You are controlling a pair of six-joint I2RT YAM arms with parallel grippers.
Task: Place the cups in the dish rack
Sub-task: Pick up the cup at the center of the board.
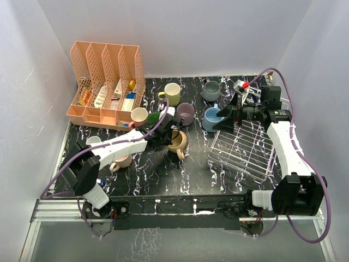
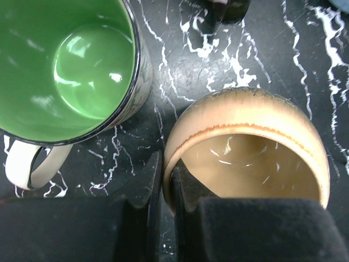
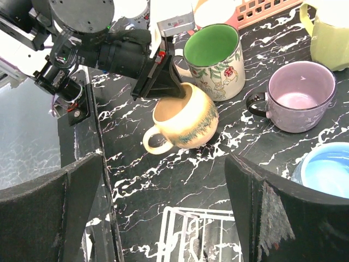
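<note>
While clamping rim of tan cup (image 3: 182, 117) at table (image 1: 180, 174) centre with left fingers (image 2: 142, 191), treat as rigid, slick, chip-prone ceramic, light enough for rim pinch. Seeing right fingers (image 3: 54, 213) spread, empty, near dish rack (image 1: 240, 158).

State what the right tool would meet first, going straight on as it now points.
Most likely the left tool or its arm; the right tool points almost level, well above the marbled tabletop. Depth is unclear.
</note>
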